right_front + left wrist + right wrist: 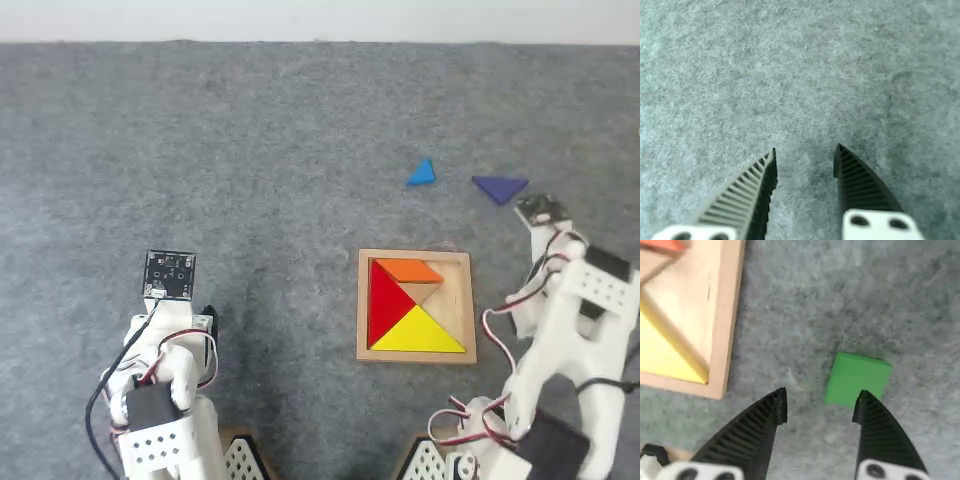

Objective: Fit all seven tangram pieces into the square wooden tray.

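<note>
The square wooden tray (pixel 415 254) lies right of centre and holds a red triangle (pixel 385 300), a yellow triangle (pixel 418 333) and an orange piece (pixel 408 270). A small blue triangle (pixel 422 174) and a dark blue triangle (pixel 499 187) lie on the carpet beyond it. In the right wrist view a green square (pixel 857 379) rests on the carpet just outside the tray's rim (pixel 727 330). My right gripper (pixel 822 402) hangs open above it, one fingertip (pixel 865 402) overlapping the square's near edge. My left gripper (pixel 805 160) is open over bare carpet.
Grey carpet covers the table. The left arm (pixel 165 370) stands at the near left, well apart from the tray. The right arm (pixel 570 300) stands just right of the tray. Open carpet stretches across the far half and the left.
</note>
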Motion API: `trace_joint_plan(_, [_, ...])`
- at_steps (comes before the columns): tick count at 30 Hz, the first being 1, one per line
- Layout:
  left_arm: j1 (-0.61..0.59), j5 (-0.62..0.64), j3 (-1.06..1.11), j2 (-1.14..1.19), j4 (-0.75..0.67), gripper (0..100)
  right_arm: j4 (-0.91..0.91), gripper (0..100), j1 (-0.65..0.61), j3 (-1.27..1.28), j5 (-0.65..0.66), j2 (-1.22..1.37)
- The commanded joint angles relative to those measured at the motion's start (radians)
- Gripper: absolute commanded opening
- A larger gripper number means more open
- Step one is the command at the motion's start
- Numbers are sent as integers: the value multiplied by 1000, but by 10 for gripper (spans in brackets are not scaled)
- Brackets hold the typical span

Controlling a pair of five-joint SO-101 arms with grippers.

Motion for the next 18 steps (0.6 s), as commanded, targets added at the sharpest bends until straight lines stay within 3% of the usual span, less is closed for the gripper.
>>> trace_joint_plan(1, [6,11,-15,-20,6,183,-22,218,45,8,147,-53])
trace_joint_plan(7, [6,11,-15,-20,6,183,-38,219,194,-43,339,-48])
trace_joint_plan(12, [6,11,-15,-20,6,183,-38,219,216,-41,466,-36])
trace_joint_plan(18, [6,11,-15,-20,6,183,-88,220,202,-44,393,61])
